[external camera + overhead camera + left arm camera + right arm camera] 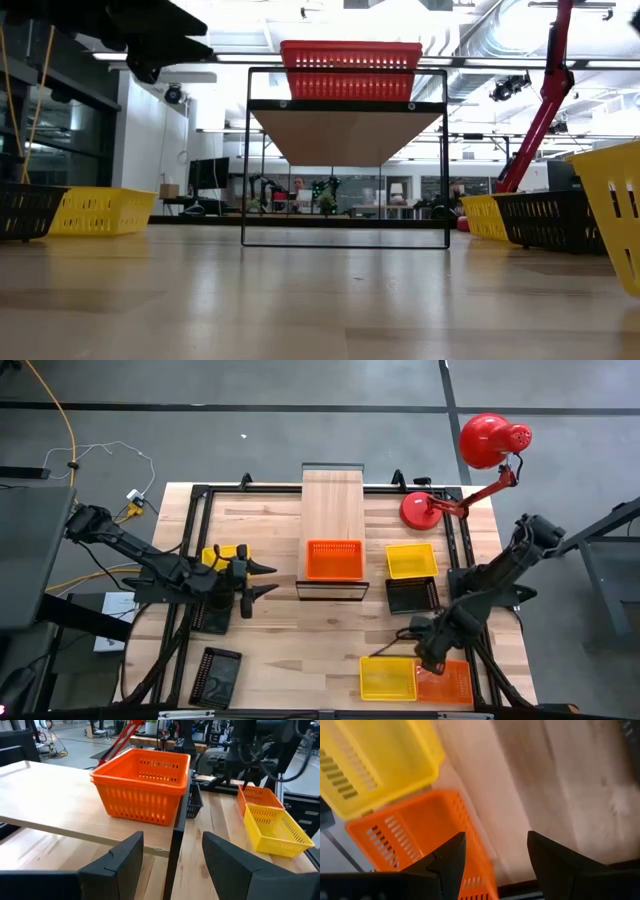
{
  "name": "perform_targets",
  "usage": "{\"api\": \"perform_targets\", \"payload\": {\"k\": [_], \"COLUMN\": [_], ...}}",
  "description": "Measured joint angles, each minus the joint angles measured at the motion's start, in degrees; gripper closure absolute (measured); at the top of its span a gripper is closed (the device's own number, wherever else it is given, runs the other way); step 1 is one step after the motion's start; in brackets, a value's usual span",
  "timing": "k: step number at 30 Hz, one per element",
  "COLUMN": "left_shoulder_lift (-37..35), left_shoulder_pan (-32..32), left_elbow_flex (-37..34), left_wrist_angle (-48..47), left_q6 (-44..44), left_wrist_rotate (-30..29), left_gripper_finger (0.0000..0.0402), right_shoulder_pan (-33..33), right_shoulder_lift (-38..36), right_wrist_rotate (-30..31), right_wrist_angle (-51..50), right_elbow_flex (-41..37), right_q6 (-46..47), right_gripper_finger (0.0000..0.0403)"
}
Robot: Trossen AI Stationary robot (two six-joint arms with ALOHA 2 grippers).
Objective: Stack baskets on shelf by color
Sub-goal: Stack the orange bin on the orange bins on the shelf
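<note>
The shelf stands at the table's middle, its plank reaching to the far edge. An orange basket sits on its near end, also in the left wrist view and the low view. My left gripper is open, level, left of the shelf and pointing at that basket. My right gripper is open and hangs over the near right corner. There an orange basket and a yellow basket lie side by side on the table.
A yellow basket and a black basket lie right of the shelf. On the left lie a yellow basket and two black baskets. A red desk lamp stands at the far right corner.
</note>
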Motion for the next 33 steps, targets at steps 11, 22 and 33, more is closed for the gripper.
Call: {"api": "perform_targets", "payload": {"k": [11,22,33], "left_shoulder_lift": [0.29,0.29,0.26], "left_shoulder_pan": [-0.01,0.01,0.01], "left_elbow_flex": [0.0,0.0,0.0], "left_wrist_angle": [-0.1,-0.1,-0.08], "left_q6": [-1.27,-1.01,-0.83], "left_wrist_rotate": [0.01,-0.45,-0.47], "left_gripper_finger": [0.0209,0.0209,0.0209], "right_shoulder_pan": [7.33,9.92,10.74], "right_shoulder_lift": [4.3,10.91,13.39], "right_wrist_rotate": [-1.01,-0.79,-2.34], "right_wrist_angle": [6.52,5.95,2.69], "right_elbow_flex": [0.0,0.0,0.0], "right_q6": [5.89,5.18,4.34], "right_gripper_finger": [0.0204,0.0204,0.0306]}}
